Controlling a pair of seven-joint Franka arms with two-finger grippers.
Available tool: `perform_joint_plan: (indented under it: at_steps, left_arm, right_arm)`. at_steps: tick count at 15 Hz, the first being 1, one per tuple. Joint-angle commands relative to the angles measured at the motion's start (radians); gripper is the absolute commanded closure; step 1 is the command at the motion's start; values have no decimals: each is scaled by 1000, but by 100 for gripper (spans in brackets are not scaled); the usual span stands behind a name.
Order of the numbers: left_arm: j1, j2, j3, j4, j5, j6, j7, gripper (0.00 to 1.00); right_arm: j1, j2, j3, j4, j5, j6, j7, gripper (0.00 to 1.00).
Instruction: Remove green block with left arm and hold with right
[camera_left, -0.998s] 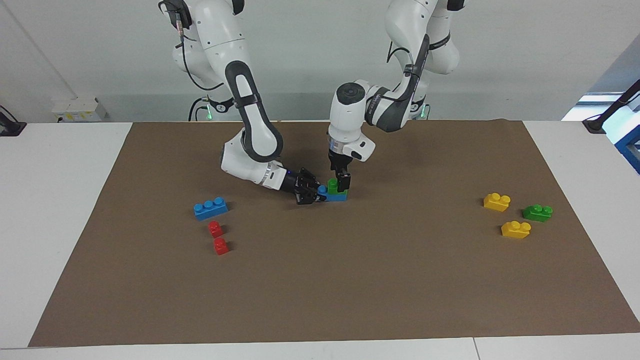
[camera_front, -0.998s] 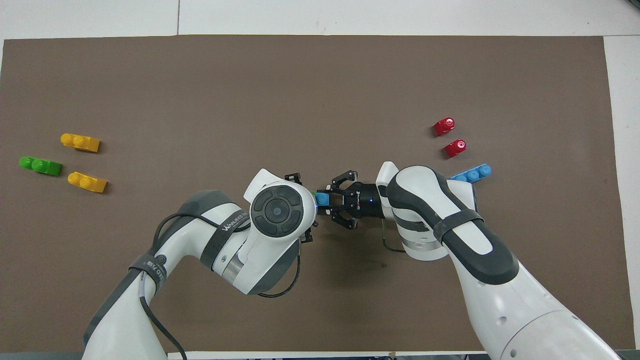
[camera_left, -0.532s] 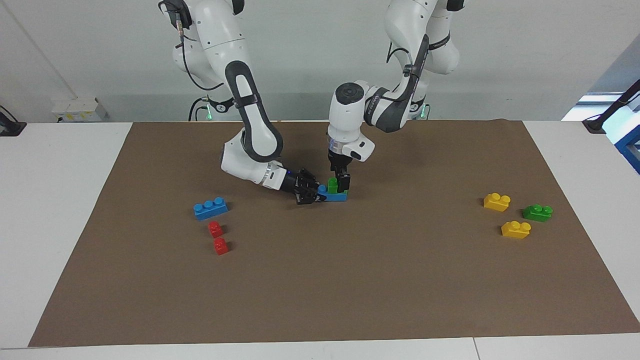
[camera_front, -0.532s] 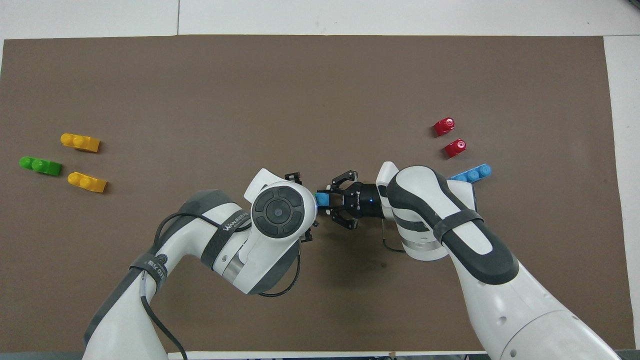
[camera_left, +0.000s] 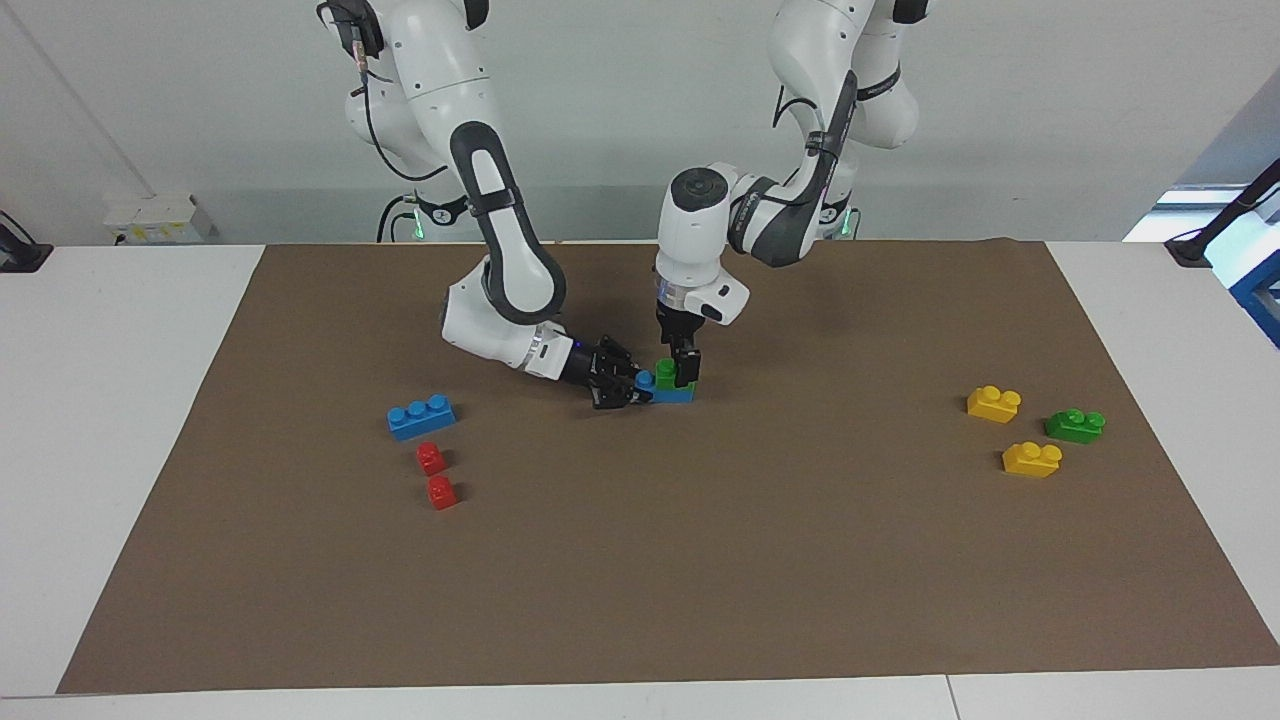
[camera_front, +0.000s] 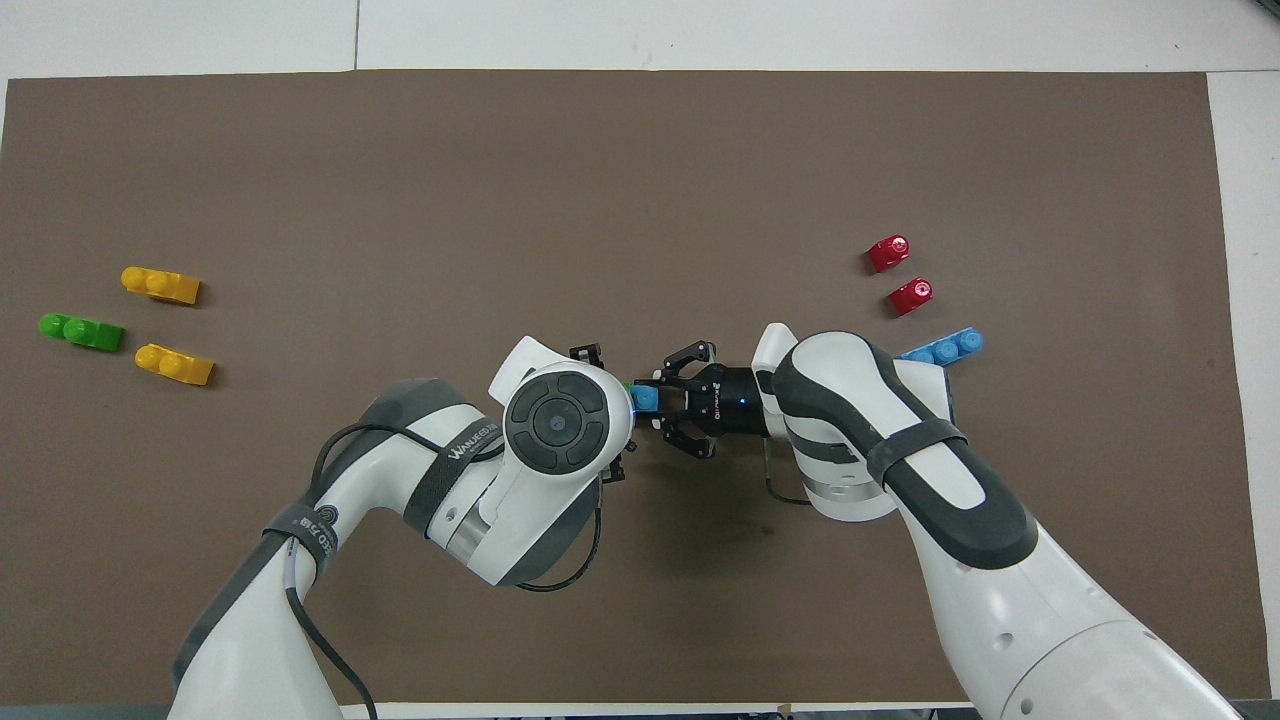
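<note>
The small bright green block sits on one end of a blue brick in the middle of the brown mat. My left gripper points straight down over it, open, with one finger in front of the block and the other hidden. My right gripper comes in low from the side and is shut on the blue brick's free end. In the overhead view the left wrist covers the green block almost entirely.
A blue three-stud brick and two red bricks lie toward the right arm's end. Two yellow bricks and a darker green brick lie toward the left arm's end.
The left arm's wrist has hardly moved. The right gripper and the bricks have stayed where they were.
</note>
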Motion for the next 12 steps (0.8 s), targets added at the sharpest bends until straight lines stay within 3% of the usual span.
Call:
perform_joint_plan:
  at_steps: [1, 6, 12]
  left_arm:
    - [-18, 16, 14, 3, 25, 25, -27, 0]
    - [-15, 16, 14, 7, 25, 31, -23, 9]
    - [-15, 17, 14, 6, 25, 42, -21, 22]
  right_arm:
    - [-8, 3, 7, -4, 26, 18, -25, 70]
    - [-8, 3, 7, -4, 26, 20, -24, 88]
    - [-8, 3, 7, -4, 26, 20, -21, 100]
